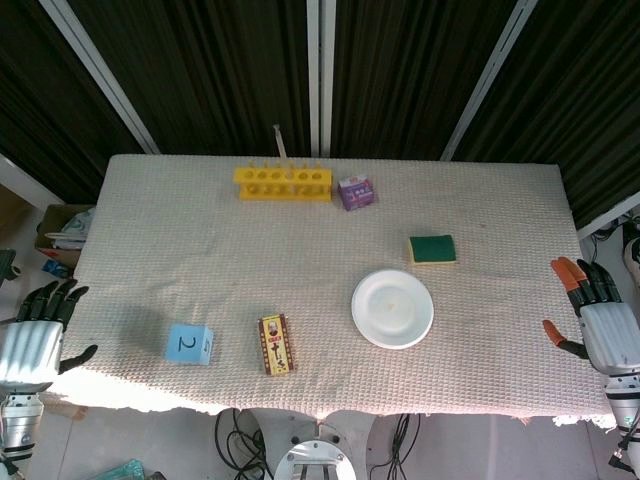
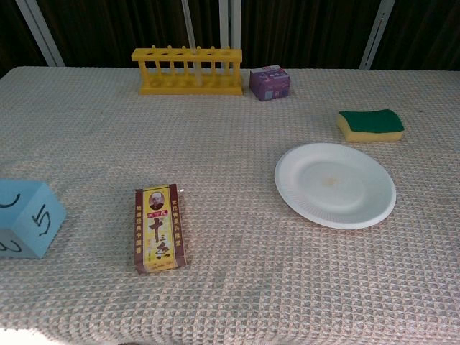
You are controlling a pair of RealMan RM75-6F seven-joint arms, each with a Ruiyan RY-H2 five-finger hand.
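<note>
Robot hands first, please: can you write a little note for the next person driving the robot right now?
Left robot hand: open, holding nothing, off the table's left edge, nearest the blue cube.
Right robot hand: open, holding nothing, off the right edge, nearest the sponge; the white plate has nothing on it.
The brown box lies flat beside the cube. The sponge, purple box and yellow rack sit further back.
Nothing is picked up yet; everything is left to do.

Robot test lab: desk [image 1: 300, 230] under a woven cloth, dark ribbed curtains [image 1: 200, 70] with metal struts behind, cables [image 1: 235, 430] on the floor, yellow test-tube rack [image 1: 283, 183].
</note>
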